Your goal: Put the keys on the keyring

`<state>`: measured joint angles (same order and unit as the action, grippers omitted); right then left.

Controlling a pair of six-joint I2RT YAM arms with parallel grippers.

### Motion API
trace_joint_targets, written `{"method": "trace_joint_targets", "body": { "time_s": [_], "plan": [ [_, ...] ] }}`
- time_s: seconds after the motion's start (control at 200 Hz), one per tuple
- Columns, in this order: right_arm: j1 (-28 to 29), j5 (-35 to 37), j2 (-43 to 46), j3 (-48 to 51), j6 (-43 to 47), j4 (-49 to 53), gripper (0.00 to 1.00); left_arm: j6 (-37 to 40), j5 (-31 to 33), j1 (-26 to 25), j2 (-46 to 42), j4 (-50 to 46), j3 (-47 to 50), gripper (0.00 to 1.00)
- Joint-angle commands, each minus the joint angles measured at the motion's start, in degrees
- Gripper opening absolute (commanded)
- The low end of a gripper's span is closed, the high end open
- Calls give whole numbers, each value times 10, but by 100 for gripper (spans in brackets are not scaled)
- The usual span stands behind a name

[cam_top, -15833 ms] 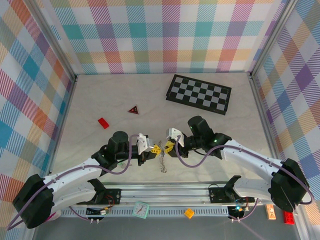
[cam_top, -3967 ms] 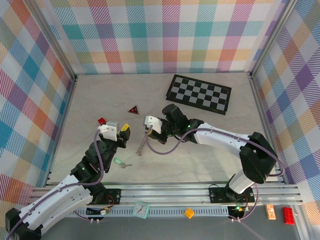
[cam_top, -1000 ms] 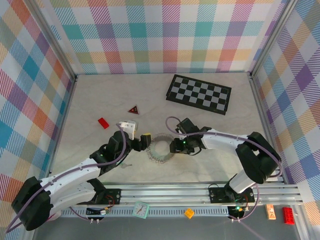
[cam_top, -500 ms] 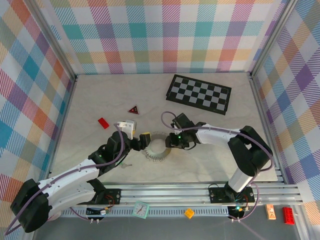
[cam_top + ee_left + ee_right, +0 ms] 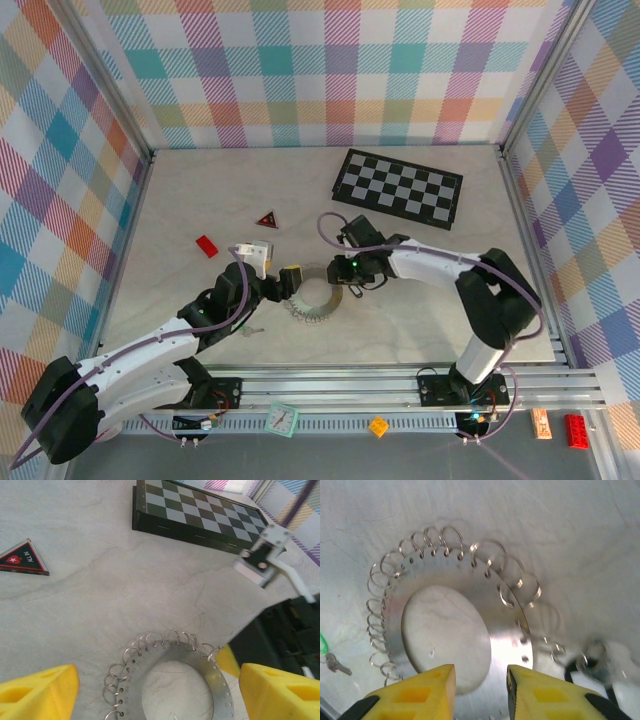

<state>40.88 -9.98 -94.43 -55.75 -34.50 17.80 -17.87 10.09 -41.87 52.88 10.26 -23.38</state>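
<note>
Facing the keyring (image 5: pixel 313 300), our left end effector (image 5: pixel 159 682) gapes empty; our right end effector (image 5: pixel 480 687) hangs narrowly parted above it; chessboard (image 5: pixel 398 188) and red triangle (image 5: pixel 266 219) lie beyond.

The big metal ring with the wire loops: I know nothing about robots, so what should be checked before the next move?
1. The keyring lies flat on the table, between both grippers: ok.
2. The left gripper is open, with a finger on each side of the ring: not ok; it is beside the ring, well above the table.
3. The right gripper has a firm hold of the ring's band: cannot tell; its fingers stand close together over the band.
4. The green-tagged key is on the ring: not ok; it lies on the table apart from it.
5. The black-clip key is on the ring: cannot tell; it is a blurred shape by the rim.
6. The red triangle and chessboard are out of the way: ok.
</note>
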Motion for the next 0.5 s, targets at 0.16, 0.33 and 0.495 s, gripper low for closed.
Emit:
{"method": "trace_joint_targets", "body": {
  "time_s": [0.16, 0.33, 0.495],
  "plan": [
    [66, -18, 115, 132, -182, -5, 26, -23, 10, 5, 30, 49, 15, 82],
    [88, -37, 103, 177, -249, -106, 25, -28, 1, 5, 48, 62, 11, 82],
    [93, -51, 75, 194, -274, -178, 26, -29, 0, 5, 42, 57, 10, 81]
  ]
}}
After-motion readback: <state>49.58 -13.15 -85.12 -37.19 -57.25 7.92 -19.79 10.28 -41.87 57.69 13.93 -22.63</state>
